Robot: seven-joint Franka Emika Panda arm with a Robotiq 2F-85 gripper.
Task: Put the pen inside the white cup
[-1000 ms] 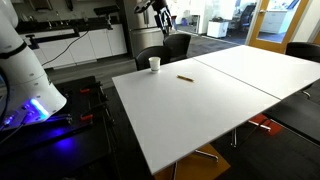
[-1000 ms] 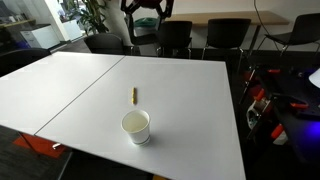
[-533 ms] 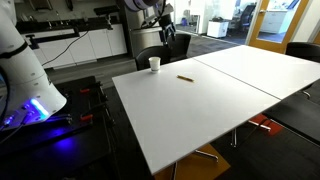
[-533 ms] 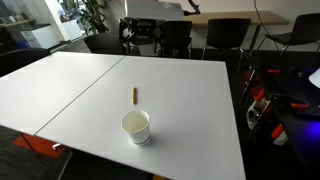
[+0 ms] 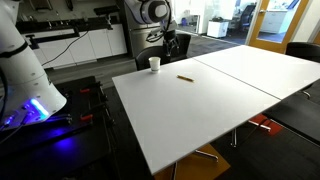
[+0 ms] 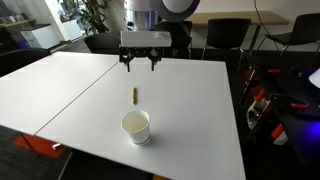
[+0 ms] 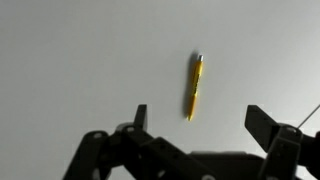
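Gripper (image 6: 141, 66) hangs above the table with its fingers spread wide, holding nothing. The pen (image 6: 133, 95) lies flat on the white table (image 6: 195, 105), untouched; the wrist view shows it (image 7: 194, 88) just ahead of the gap between the fingers. The white cup (image 6: 136, 126) stands upright near the pen, apparently empty. By my judgement nothing is done yet: descent, grasp, lift, carry and drop all remain.

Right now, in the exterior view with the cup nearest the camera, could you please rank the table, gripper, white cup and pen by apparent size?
table
gripper, marginally ahead of the next
white cup, nearer the camera, so this pair is unsure
pen
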